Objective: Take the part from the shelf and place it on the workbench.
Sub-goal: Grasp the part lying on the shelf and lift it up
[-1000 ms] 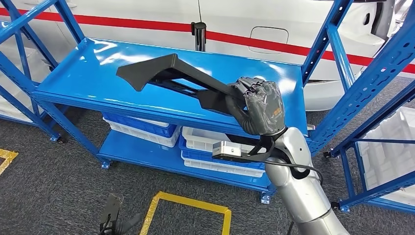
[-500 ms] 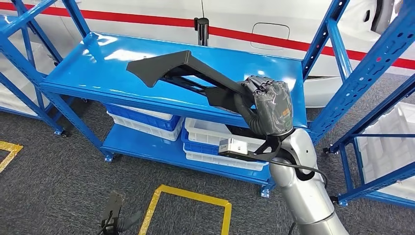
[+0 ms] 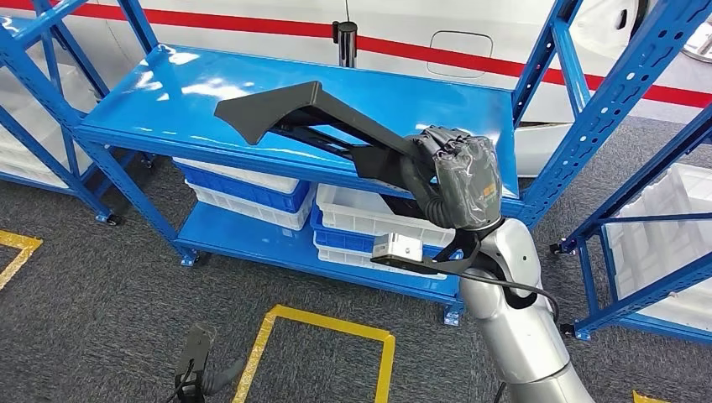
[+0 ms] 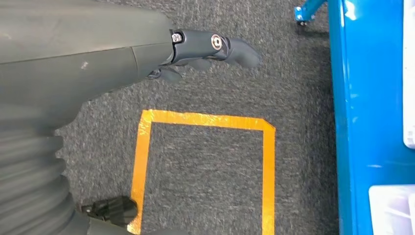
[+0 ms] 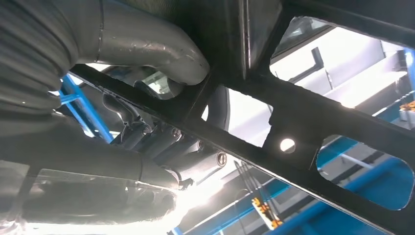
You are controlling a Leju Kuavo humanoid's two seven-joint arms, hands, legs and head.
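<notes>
The right hand [image 3: 458,176] grips one end of the black part [image 3: 315,117], held above the blue shelf [image 3: 168,126] near its front edge. The left hand [image 4: 98,54] hangs over the floor, fingers [image 4: 215,46] apart, holding nothing.

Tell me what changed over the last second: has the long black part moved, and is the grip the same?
The whole head view shifted, so the camera moved. The right hand keeps gripping the long black plastic frame part by its near end, held above the glossy blue metal shelf, and no clear move of its own shows. The left hand hangs over grey carpet.

You're looking at a workshop or factory floor: blue steel racks [image 3: 277,159], stacked plastic bins [image 3: 369,227], yellow floor tape [image 3: 319,336], grey carpet.
</notes>
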